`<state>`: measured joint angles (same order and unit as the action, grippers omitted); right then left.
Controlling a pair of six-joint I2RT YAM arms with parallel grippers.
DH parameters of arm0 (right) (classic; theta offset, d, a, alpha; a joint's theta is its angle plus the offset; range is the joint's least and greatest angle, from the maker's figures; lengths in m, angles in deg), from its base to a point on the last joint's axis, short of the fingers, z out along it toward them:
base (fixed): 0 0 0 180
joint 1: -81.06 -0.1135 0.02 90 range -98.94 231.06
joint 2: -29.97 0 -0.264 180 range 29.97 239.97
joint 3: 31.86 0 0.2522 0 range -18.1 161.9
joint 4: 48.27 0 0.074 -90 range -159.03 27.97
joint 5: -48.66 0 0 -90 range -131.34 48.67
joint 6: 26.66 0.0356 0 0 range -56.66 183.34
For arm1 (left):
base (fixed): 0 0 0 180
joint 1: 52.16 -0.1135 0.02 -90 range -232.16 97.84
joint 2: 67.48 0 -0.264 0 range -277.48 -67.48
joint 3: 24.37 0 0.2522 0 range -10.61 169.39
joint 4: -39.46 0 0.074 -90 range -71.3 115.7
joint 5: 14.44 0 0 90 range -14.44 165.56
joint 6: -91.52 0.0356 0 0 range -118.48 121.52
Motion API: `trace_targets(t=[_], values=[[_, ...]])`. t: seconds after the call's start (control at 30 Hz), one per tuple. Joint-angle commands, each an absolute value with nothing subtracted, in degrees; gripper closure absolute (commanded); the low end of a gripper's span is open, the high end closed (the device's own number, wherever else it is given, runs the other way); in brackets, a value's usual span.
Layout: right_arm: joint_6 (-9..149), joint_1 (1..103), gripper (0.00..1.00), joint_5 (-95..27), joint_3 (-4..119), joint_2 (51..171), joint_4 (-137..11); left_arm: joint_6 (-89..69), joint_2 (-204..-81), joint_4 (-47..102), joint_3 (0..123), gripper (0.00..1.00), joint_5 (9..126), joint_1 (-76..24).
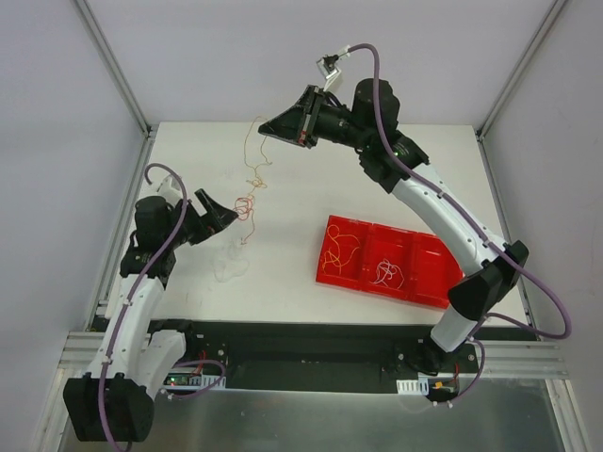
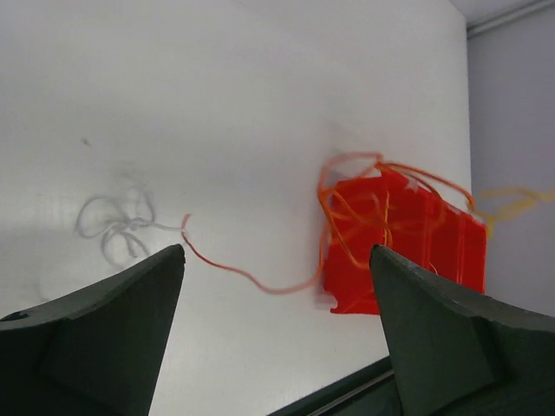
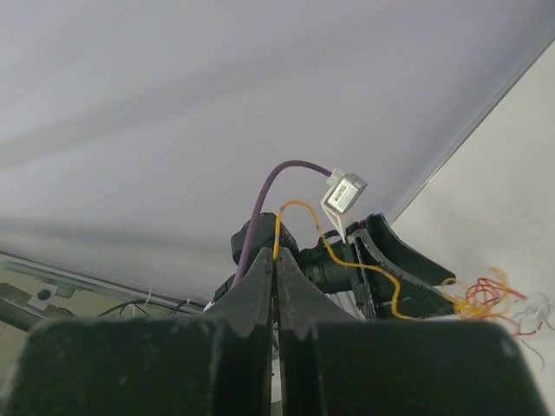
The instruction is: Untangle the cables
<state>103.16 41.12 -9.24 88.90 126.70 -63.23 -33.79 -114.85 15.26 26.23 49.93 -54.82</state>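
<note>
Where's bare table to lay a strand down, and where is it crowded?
Bare: the table strip between the white wire and the red tray, along the near edge; also the far-left corner beyond the open left pincer. Crowded: middle-left, where an orange strand runs from the shut right pincer to the tangle beside the left pincer.

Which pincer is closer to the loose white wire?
Left. The left pincer is open beside the white wire; the right pincer grips a yellow wire farther back.
</note>
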Motion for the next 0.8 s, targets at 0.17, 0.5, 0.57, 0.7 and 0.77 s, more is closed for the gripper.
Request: trace_targets(t=[0.17,0.5,0.57,0.7,0.77], values=[[103.8,40.1,1.0,-8.9,92.8,123.7,-59.8,-30.3,-107.6,33.3,20.2,0.16,52.9,-41.5],[103.4,38.3,0.99,-10.3,90.8,121.5,-59.2,-27.1,-108.4,47.4,16.3,0.07,59.8,-37.7],[103.2,37.9,1.0,-10.7,91.1,121.5,-59.1,-28.4,-110.9,49.8,16.1,0.07,58.7,-37.7],[103.4,37.5,1.0,-10.9,92.1,121.5,-59.2,-32.4,-116.5,52.8,16.2,0.36,58.1,-37.7],[103.3,37.0,1.0,-11.1,92.0,120.9,-59.1,-33.3,-119.0,50.5,17.0,0.48,60.4,-37.7]])
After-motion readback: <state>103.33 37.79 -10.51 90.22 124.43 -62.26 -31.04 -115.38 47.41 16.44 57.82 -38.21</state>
